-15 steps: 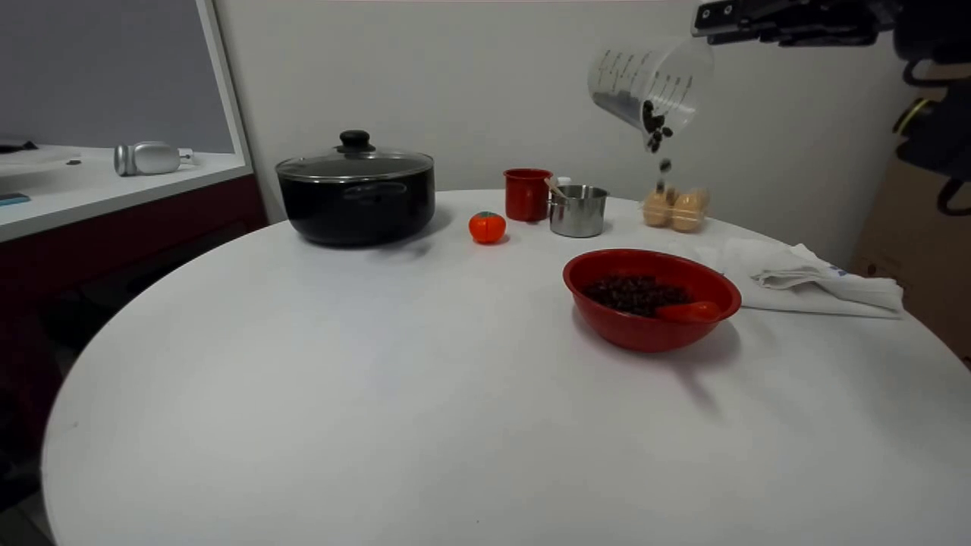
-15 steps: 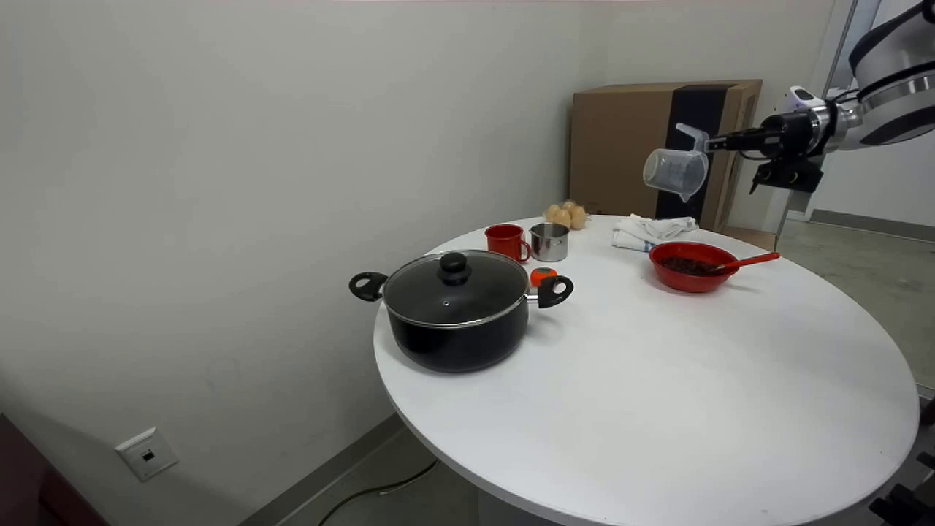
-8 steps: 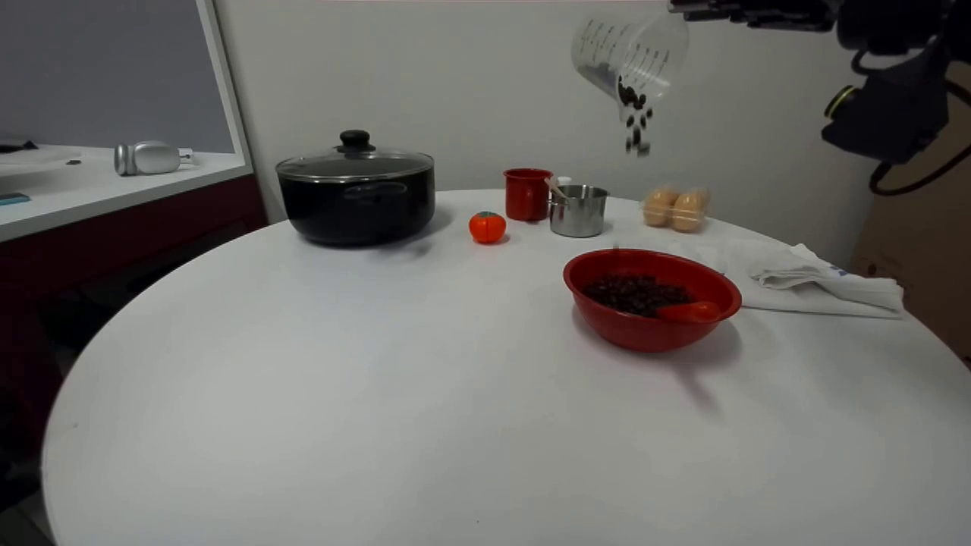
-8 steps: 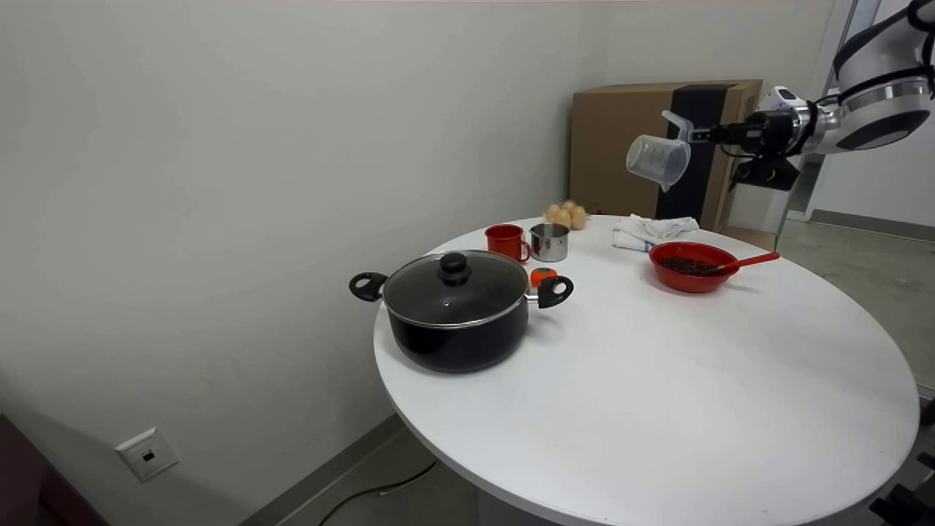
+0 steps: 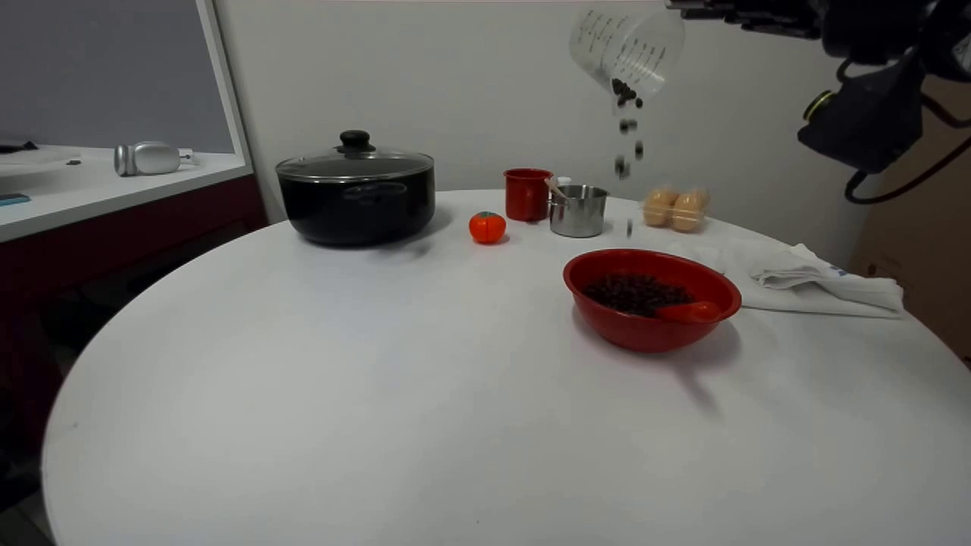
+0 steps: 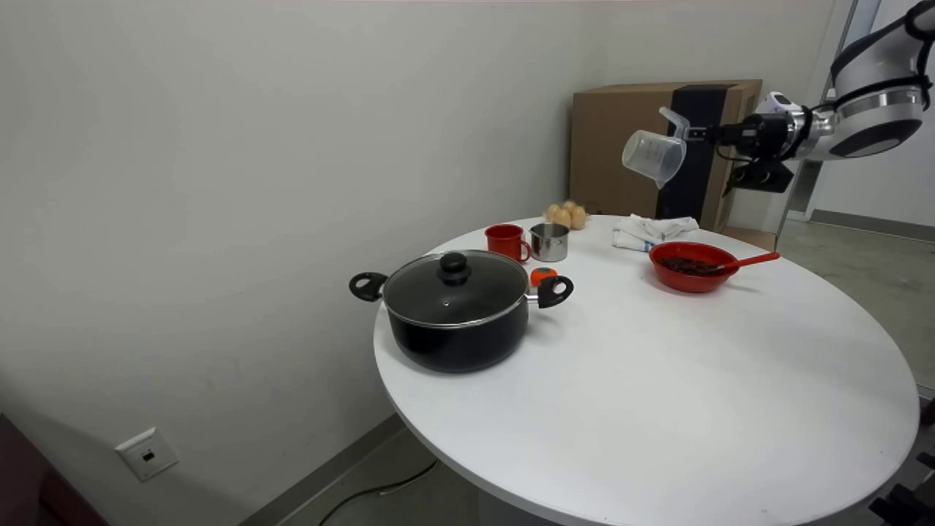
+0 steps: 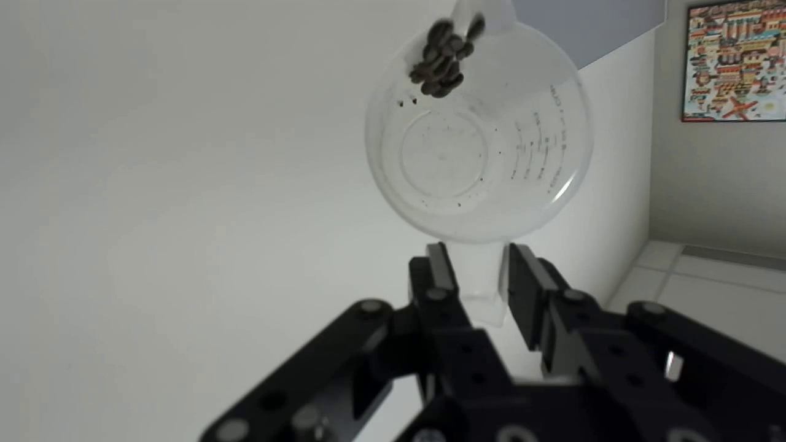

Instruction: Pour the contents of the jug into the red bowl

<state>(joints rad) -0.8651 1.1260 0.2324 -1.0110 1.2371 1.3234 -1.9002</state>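
Pale walls [image 6: 292, 146] rise behind a round white table [image 5: 303, 379]; in an exterior view a cardboard box [image 6: 621, 124] stands beyond its edge; high over the tabletop my gripper [image 7: 476, 264] holds the jug [image 6: 654, 155], clear plastic with printed marks, my jaws drawn in narrow on its handle [image 7: 476, 285], fingers [image 7: 430, 279] to either side of it; I have the jug tipped, mouth towards me and spout [image 6: 662, 183] lowest; looking in by the wrist view, I see a cluster of dark bits [image 7: 439, 61] along its wall at the spout; in an exterior view more of them hang blurred in the air between the jug and the bowl [image 5: 645, 334]; the bowl sits on the table, a heap of the bits inside it, with a red spoon [image 6: 752, 261] leaning on its rim; a rumpled cloth [image 5: 834, 284] lies near the bowl; well apart from it are the eggs [image 5: 675, 211], the metal cup [image 5: 579, 212] and the red cup [image 5: 526, 196], the two cups so close that I cannot tell whether they touch; an orange-red fruit [image 5: 487, 229] sits near them, and the pot [image 5: 356, 212], lid on, stands near it.
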